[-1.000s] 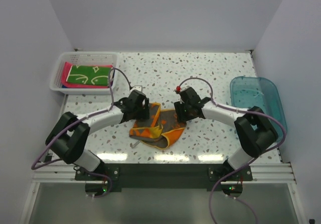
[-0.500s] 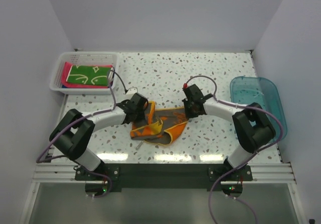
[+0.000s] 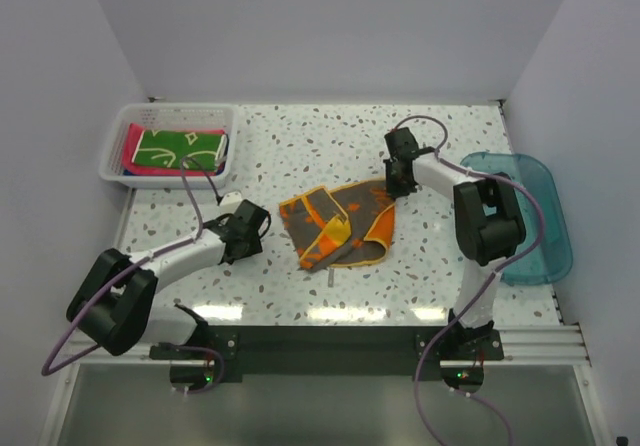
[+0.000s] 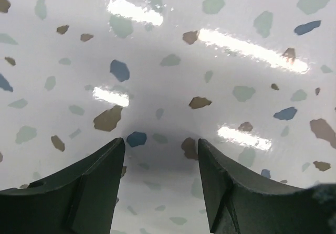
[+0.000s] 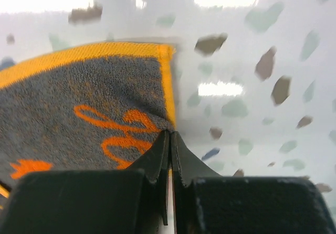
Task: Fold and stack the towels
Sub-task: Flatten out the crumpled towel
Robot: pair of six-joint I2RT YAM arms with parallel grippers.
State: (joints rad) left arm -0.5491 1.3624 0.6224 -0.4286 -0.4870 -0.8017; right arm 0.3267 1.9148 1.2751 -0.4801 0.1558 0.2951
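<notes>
A dark grey towel point(image 3: 335, 224) with orange trim and orange lettering lies partly folded over itself near the table's middle. My right gripper point(image 3: 393, 188) is at its far right corner, shut on the trimmed edge. In the right wrist view the jaws point(image 5: 169, 137) pinch the towel point(image 5: 94, 103) right at its orange border. My left gripper point(image 3: 256, 228) sits left of the towel, apart from it. In its wrist view it is open point(image 4: 160, 150) over bare speckled table with nothing between the fingers point(image 4: 94, 184). A green patterned towel point(image 3: 180, 149) lies on a pink towel point(image 3: 128, 146) in the basket.
The white slotted basket point(image 3: 215, 116) stands at the far left corner. A clear blue tub point(image 3: 520, 216) sits along the right edge, close to the right arm's elbow. White walls close in the back and sides.
My right gripper shut on the grey towel's corner and drew it toward the far right, spreading it. My left gripper pulled back to the near left.
</notes>
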